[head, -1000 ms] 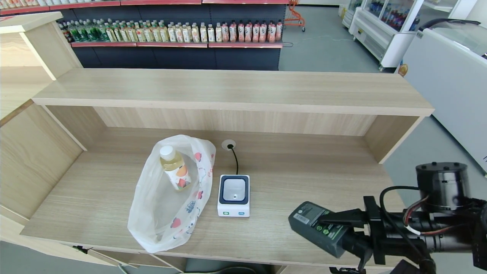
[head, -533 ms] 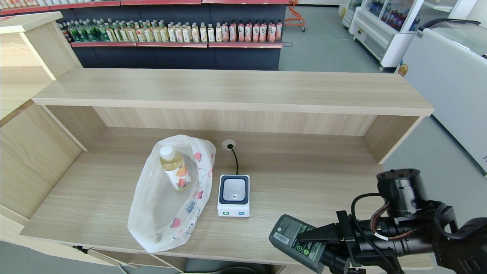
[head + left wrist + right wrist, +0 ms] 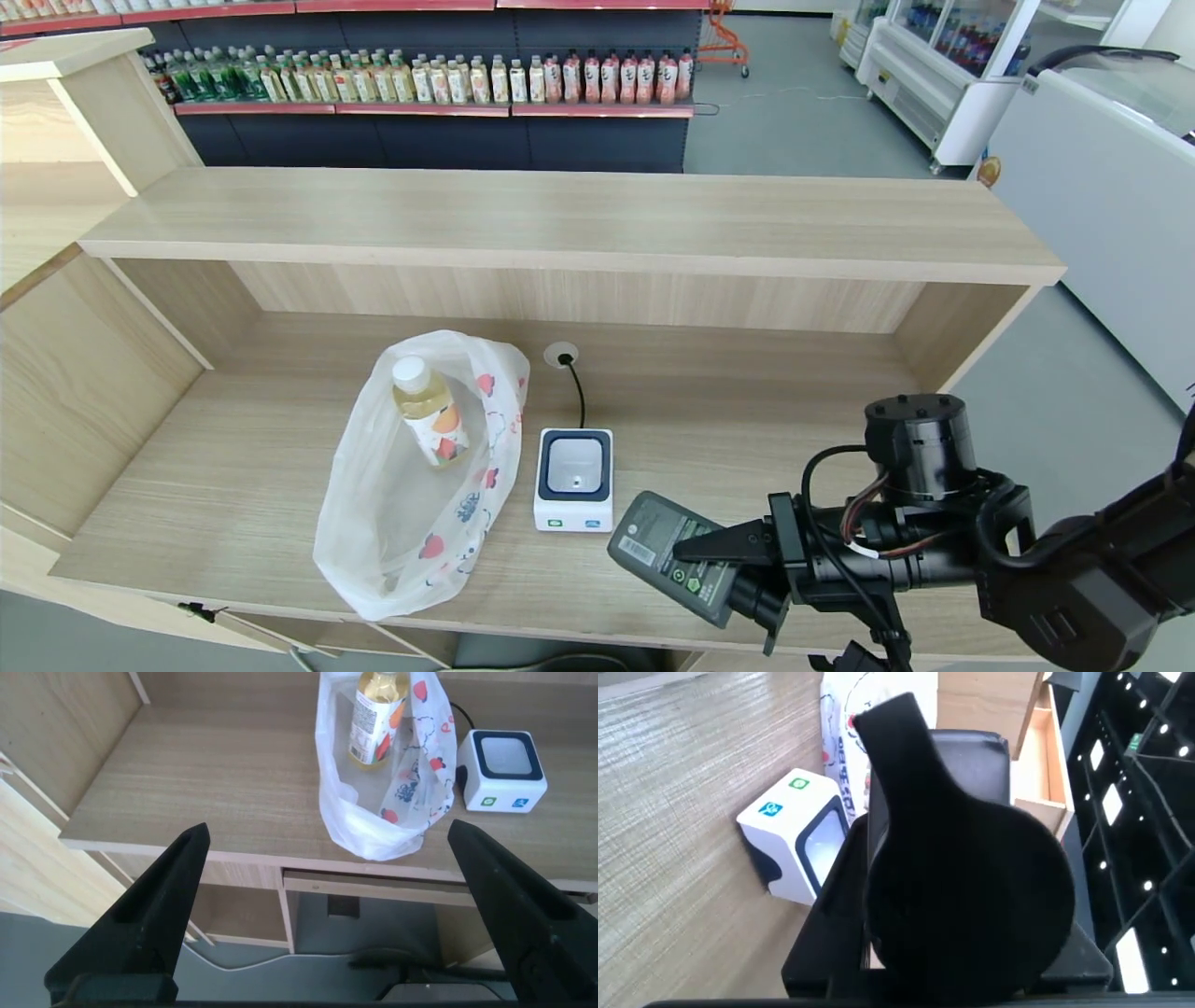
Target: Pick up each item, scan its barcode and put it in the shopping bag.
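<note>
Since a second ago the right arm has swung leftward along the counter's [image 3: 766, 411] near edge, carrying a dark grey packet [image 3: 665, 555] from well to the right of the barcode scanner [image 3: 573, 479] to just beside its near right corner. Nothing else has shifted.

The right gripper [image 3: 714, 571] is closed on the packet's right end, one finger [image 3: 709, 544] lying across its upper face, so most of the packet sticks out to the left, above the counter. A white barcode label [image 3: 638, 551] shows on that upper face. The left gripper [image 3: 327, 833] hangs off the counter's near edge, jaws wide apart and empty, facing the shopping bag [image 3: 411, 532]. The bag lies just left of the scanner with its mouth slumped open and a drinks bottle [image 3: 428, 411] already inside. The scanner's cable [image 3: 577, 392] runs back to a hole in the counter.

The step in hand looks like presenting the packet for scanning. The main risk is a missed read — the label faces up, as does the scanner's window, so the wrist would probably have to roll the packet over before the code can be seen. Held by one end, the packet could pivot or slip in the jaws during that roll. Coming in low, its free corner could also nudge the scanner, which sits loose on the wood, against the bag. Later, the limp bag mouth may fold shut under the packet unless it is held open.
</note>
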You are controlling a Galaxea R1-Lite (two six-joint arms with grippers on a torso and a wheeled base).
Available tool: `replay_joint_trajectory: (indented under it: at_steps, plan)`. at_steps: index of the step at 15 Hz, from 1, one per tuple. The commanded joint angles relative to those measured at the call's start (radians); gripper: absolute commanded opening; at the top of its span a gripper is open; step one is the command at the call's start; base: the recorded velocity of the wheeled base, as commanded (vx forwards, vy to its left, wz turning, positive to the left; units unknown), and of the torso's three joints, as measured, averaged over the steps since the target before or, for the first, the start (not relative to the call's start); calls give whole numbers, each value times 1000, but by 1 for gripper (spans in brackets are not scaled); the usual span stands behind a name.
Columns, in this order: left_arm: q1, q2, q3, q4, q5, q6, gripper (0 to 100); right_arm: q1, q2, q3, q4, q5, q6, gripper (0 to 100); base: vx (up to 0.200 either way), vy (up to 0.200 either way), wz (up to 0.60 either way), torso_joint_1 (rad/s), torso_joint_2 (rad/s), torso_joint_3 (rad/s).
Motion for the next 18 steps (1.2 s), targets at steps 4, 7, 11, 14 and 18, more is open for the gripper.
replay_joint_trajectory:
  at_steps: [4,7,11,14,18]
  plan:
    - [0,0,0,0,0,0,100,-6,2,-13,0,30,-98,0,0,0,0,0,0,0]
    - [0,0,0,0,0,0,100,-31,-12,-19,0,37,-112,0,0,0,0,0,0,0]
    - [0,0,0,0,0,0,100,-26,-12,-19,-1,52,-124,0,0,0,0,0,0,0]
    - [0,0,0,0,0,0,100,-23,-38,-14,0,52,-142,0,0,0,0,0,0,0]
    - [0,0,0,0,0,0,100,-22,-50,-17,0,52,-142,0,0,0,0,0,0,0]
